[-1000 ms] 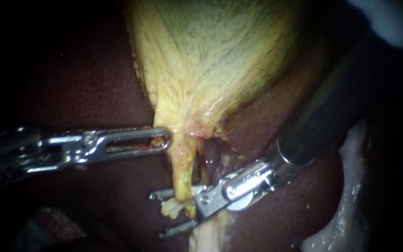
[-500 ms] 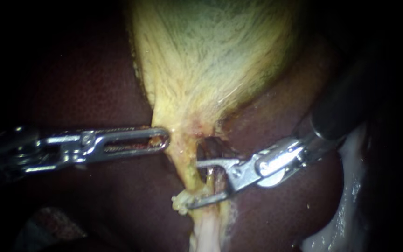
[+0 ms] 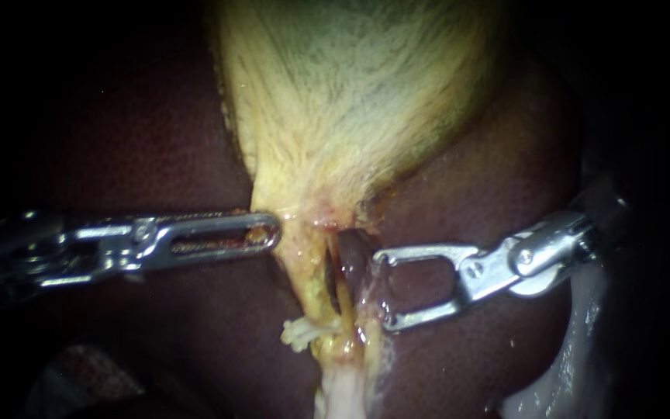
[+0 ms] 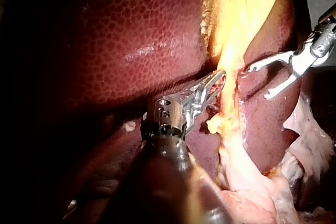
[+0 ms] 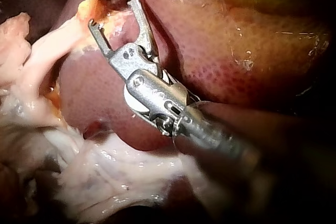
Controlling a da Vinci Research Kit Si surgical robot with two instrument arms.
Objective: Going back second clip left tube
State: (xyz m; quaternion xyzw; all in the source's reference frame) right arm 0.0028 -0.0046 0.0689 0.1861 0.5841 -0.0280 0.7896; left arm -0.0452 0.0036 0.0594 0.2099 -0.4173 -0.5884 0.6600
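**Inspector:** Withdrawn since a second ago: the right instrument. Its jaws then straddled the left tube. They now stand clear, just to that tube's right, over the liver.

**Recorder:** State of those jaws?

**Inspector:** Wide apart, nothing between them.

**Recorder:** And the left instrument?

**Inspector:** The left instrument holds the same place against the tissue. Its jaws are clamped on the edge of the gallbladder at its neck.

**Recorder:** Location of the tube?

**Inspector:** It runs down from that neck, between the two instruments. A frayed pale tag hangs on its left side, low down.

**Recorder:** Left wrist view?

**Inspector:** It agrees. The left instrument's jaws lie together on pale tissue at the neck, and the tube runs on from just beyond their tips. The right instrument sits on the far side of the tube, apart from it, jaws gaping.

**Recorder:** Right wrist view?

**Inspector:** The right instrument's jaws are spread and empty over the liver. An orange-yellow strand lies just ahead of the tips. I cannot tell which tube it is, nor whether a tip touches it. Pale fatty tissue lies beside and under the shaft.
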